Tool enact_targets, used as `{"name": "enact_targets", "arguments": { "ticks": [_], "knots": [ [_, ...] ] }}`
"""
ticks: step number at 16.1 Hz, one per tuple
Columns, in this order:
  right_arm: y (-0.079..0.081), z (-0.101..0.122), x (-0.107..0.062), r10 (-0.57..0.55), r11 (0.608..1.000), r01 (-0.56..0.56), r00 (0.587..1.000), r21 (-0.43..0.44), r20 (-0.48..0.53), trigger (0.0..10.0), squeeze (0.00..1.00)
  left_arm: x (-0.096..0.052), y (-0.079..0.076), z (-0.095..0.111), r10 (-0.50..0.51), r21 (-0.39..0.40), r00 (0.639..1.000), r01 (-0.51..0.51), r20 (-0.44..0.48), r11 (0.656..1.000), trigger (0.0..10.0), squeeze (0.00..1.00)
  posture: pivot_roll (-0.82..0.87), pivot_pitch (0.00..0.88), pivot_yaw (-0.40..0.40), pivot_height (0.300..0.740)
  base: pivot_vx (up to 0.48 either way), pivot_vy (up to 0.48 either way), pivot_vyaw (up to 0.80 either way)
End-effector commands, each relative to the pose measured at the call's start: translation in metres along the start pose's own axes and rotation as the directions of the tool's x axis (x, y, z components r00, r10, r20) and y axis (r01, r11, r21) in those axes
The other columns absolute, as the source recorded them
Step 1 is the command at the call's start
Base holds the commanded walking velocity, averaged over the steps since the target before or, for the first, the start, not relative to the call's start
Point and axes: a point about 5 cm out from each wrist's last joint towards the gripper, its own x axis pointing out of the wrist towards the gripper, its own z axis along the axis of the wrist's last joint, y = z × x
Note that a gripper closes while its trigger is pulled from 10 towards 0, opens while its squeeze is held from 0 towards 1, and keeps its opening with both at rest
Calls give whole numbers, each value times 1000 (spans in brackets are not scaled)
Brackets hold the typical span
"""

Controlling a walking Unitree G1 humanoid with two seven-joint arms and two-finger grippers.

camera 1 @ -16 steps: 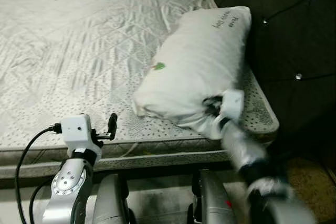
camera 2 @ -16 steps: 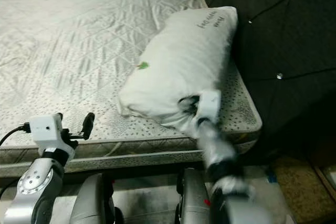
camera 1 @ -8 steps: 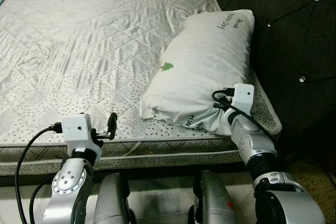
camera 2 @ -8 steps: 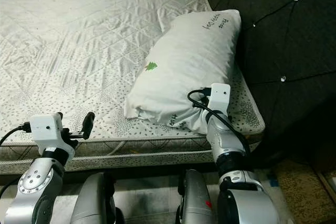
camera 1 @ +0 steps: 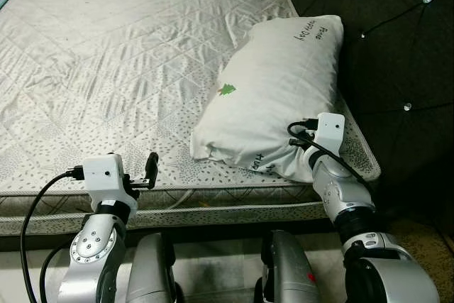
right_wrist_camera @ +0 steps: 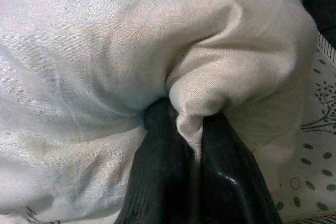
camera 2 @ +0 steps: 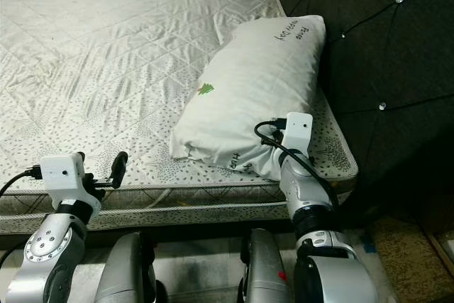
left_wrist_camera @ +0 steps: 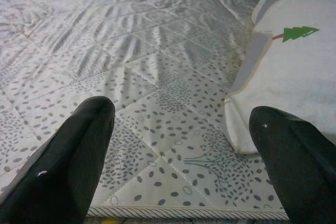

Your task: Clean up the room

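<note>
- Now the pillow [camera 1: 273, 101] lies on the mattress [camera 1: 120, 69], at the corner next to the dark headboard [camera 1: 397, 47].
- Right pincer [right_wrist_camera: 194, 145] is pinched tight on a fold of the pillow's near end.
- Left pincer [left_wrist_camera: 178, 150] hovers with fingers spread wide over the mattress edge, beside the pillow.
- Since a second ago the pillow has settled flat and the blur has gone; the right pincer keeps its grip.

Even, soft indoor light, sharp throughout; the headboard [camera 1: 397, 40] falls dark, with small glints on its studs.
</note>
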Motion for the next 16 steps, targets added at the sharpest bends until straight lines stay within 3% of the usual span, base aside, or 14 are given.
{"name": "enact_targets", "arguments": {
  "ticks": [1, 2, 3, 7, 9, 14, 16],
  "knots": [
    [-8, 26, 5, -23, 1000, 24, 996, -5, 83, 0, 0, 0, 0, -3, 4, 4, 1000, -4, -9, 1000, 10000, 0, -10, 89, -31, 586, 0, 0, 0],
    [-32, 85, 10, 45, 999, -41, 980, -22, 195, 0, 0, 5, -4, -2, -6, -7, 1000, 6, 8, 1000, 10000, 0, -16, 64, -24, 586, 0, 0, 0],
    [-27, 104, 10, 161, 987, -150, 960, -65, 228, 0, 0, 7, -5, -2, -13, -10, 1000, 13, 12, 1000, 10000, 0, -21, 69, -19, 586, 0, 0, 0],
    [10, 93, 12, 349, 929, -318, 923, -189, 165, 0, 0, 8, -6, -2, -14, -11, 1000, 14, 12, 1000, 10000, 0, -22, 70, -21, 586, 0, 0, 0],
    [16, 89, 13, 376, 911, -341, 918, -230, 129, 0, 0, 8, -6, -3, -13, -11, 1000, 13, 14, 1000, 10000, 0, -20, 69, -20, 586, 0, 0, 0],
    [3, 114, 14, 291, 922, -239, 947, -303, 138, 0, 0, 8, -4, -2, -4, -2, 1000, 4, 18, 1000, 10000, 0, -14, 68, -24, 586, 0, 0, 0],
    [-11, 131, 13, 203, 927, -125, 960, -354, 191, 0, 0, 9, -5, -1, -3, -1, 1000, 3, 23, 1000, 10000, 0, -2, 70, -32, 586, 0, 0, 0]
  ]
}}
